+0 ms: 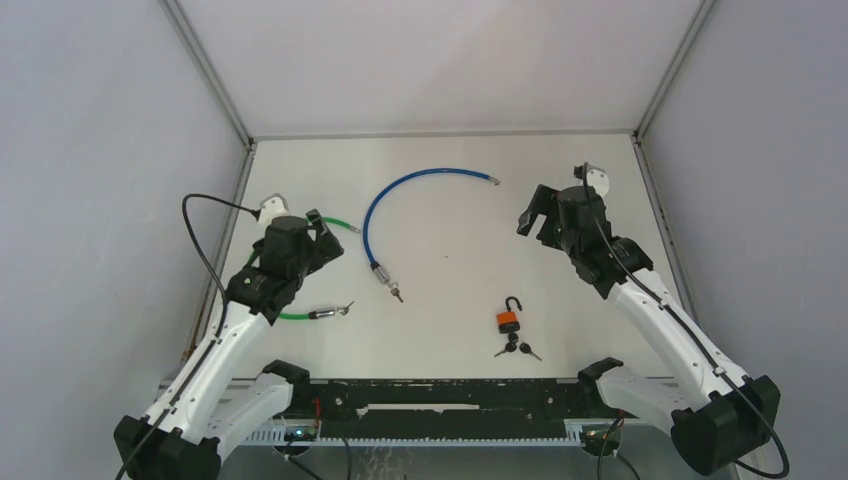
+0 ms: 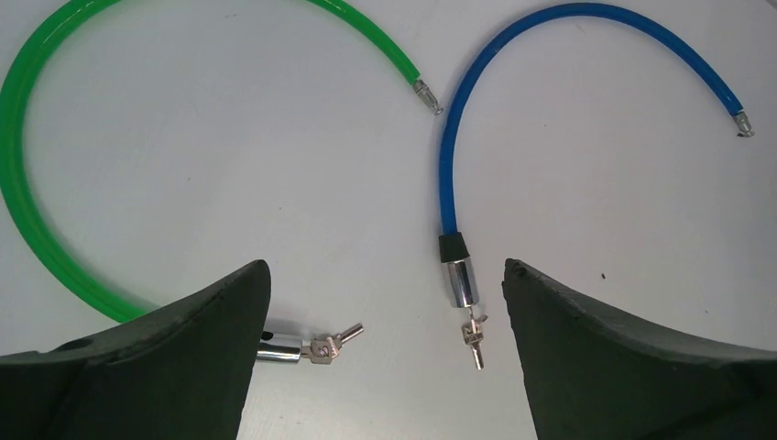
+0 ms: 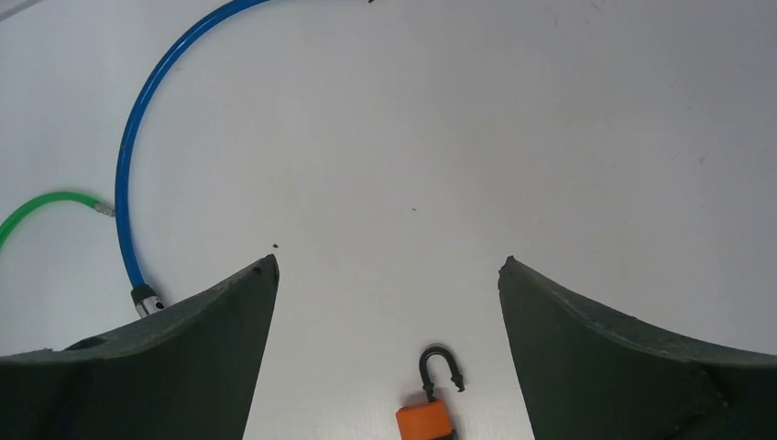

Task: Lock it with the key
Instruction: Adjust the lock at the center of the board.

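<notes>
padlock (image 1: 509, 319) lower centre, long axis up-frame, shackle swung open upward | keys (image 1: 517, 349) just below | left gripper (image 2: 385, 270), right gripper (image 3: 387, 266): fingers spread

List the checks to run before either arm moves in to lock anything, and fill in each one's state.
1. Left gripper open and empty: ok.
2. Right gripper open and empty: ok.
3. Key at the blue cable barrel: ok, it sticks out of the barrel's end.
4. Blue cable's tip in the barrel: not ok, it lies well apart from it.
5. Padlock shackle shut: not ok, it stands open.
6. Padlock key inserted: cannot tell, too small in the top view.
</notes>
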Controlling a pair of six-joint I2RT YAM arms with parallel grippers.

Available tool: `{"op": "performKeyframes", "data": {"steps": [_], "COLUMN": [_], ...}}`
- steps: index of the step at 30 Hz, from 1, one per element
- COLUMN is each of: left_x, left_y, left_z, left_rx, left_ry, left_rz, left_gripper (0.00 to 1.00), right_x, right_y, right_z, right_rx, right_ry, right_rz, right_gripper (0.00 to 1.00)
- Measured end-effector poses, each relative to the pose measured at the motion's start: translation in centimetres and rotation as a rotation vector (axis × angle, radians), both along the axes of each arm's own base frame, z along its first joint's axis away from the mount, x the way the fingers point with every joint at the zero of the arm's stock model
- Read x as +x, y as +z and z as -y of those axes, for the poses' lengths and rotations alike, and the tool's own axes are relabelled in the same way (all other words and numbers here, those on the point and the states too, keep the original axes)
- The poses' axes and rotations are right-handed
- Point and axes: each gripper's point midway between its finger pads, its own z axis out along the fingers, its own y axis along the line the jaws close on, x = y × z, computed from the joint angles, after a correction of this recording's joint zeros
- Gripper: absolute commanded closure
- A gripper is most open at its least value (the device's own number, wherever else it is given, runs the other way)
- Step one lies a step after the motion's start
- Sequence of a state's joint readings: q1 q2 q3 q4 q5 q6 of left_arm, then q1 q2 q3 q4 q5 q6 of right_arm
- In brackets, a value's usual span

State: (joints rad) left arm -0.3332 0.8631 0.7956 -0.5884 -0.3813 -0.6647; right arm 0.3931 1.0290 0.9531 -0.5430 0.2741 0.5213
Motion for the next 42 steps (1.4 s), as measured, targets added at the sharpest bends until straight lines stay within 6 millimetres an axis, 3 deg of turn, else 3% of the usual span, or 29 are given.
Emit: {"op": "performKeyframes", "data": {"steps": [12, 14, 20, 26, 29, 35, 42], "left_x": [0.4, 0.5, 1.0, 4.4, 5.3, 9.3, 10.3], "left_y": [-1.2, -1.8, -5.7, -8.9, -9.6, -10.4, -14.2], "left_z": [-0.5, -0.4, -0.2, 3.1, 4.0, 6.3, 7.9], "left_rx": [0.025, 0.032, 0.153, 0.225, 0.205, 0.158, 0.124], "left_ry": [0.037, 0.038, 0.045, 0.023, 0.015, 0.029, 0.025], "left_rz": [-0.040, -0.061, -0.255, -0.415, -0.436, -0.422, -0.499], "left_gripper": [0.00, 0.05, 0.00, 0.03, 0.11, 0.28, 0.40], "right_x": [-0.1, -0.2, -0.6, -1.5, -2.0, -3.2, -3.6], "right_y": [-0.3, -0.4, -0.4, -0.6, -0.9, -2.6, -2.6], "right_z": [-0.1, -0.1, -0.8, -2.8, -3.7, -3.9, -3.7], "right_rx": [-0.002, -0.005, 0.013, 0.014, 0.011, 0.014, 0.022], "right_ry": [0.006, 0.007, 0.039, 0.105, 0.131, 0.140, 0.129], "right_rz": [-0.012, -0.017, -0.018, -0.024, -0.027, -0.063, -0.064], "right_gripper": [0.03, 0.03, 0.04, 0.04, 0.04, 0.04, 0.05]}}
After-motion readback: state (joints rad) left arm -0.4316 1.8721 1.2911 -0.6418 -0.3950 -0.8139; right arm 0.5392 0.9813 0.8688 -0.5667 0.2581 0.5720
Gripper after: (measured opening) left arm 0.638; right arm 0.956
